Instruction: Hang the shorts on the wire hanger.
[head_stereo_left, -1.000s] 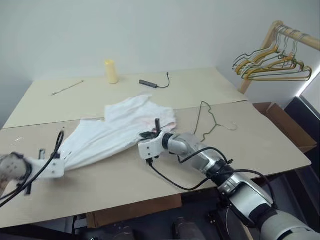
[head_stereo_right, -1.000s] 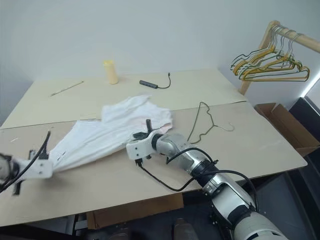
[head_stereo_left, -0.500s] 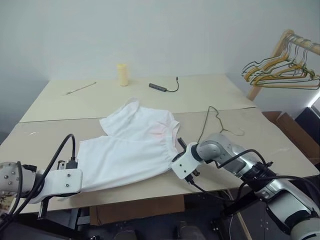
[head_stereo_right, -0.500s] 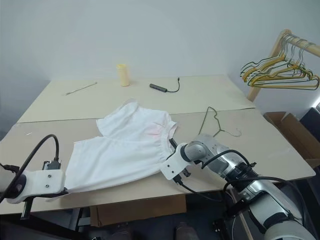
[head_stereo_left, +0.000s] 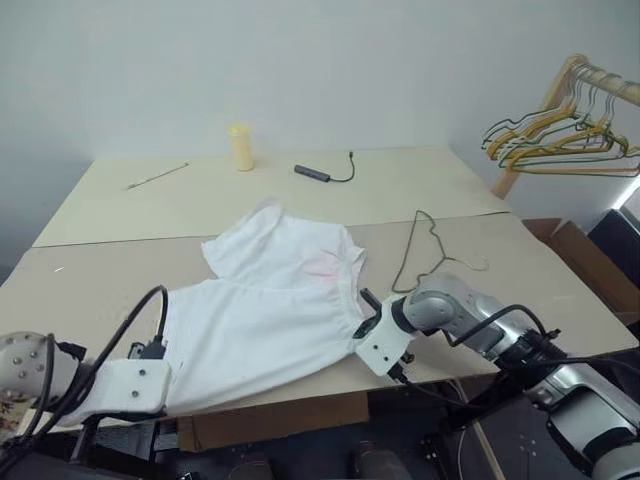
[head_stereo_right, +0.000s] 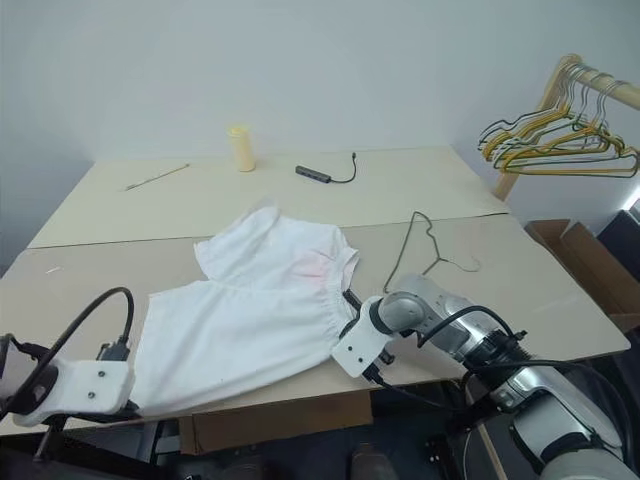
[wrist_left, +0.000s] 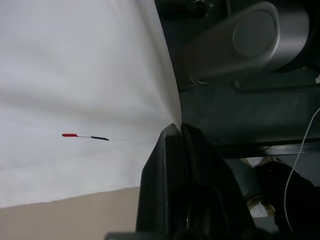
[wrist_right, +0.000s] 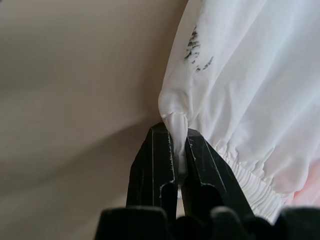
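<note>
The white shorts (head_stereo_left: 270, 300) lie spread on the table, waistband to the right, with a faint pink mark (head_stereo_left: 322, 266) near it. My left gripper (wrist_left: 175, 132) is shut on the shorts' near-left corner, at the table's front edge. My right gripper (wrist_right: 177, 131) is shut on a pinch of fabric beside the gathered waistband (wrist_right: 250, 175); it also shows at the shorts' right edge (head_stereo_left: 368, 300). The wire hanger (head_stereo_left: 425, 245) lies flat on the table just beyond my right gripper, apart from the shorts.
A yellow cylinder (head_stereo_left: 240, 147), a short black cable with a bar (head_stereo_left: 320, 173) and a thin stick (head_stereo_left: 158, 176) lie at the table's far side. A wooden rack with bunched hangers (head_stereo_left: 560, 135) stands at the right, above a cardboard box (head_stereo_left: 585, 265).
Both grippers have drawn the shorts toward the table's front edge and to the right, and the fabric now lies flatter and wider. The camera has shifted too.
</note>
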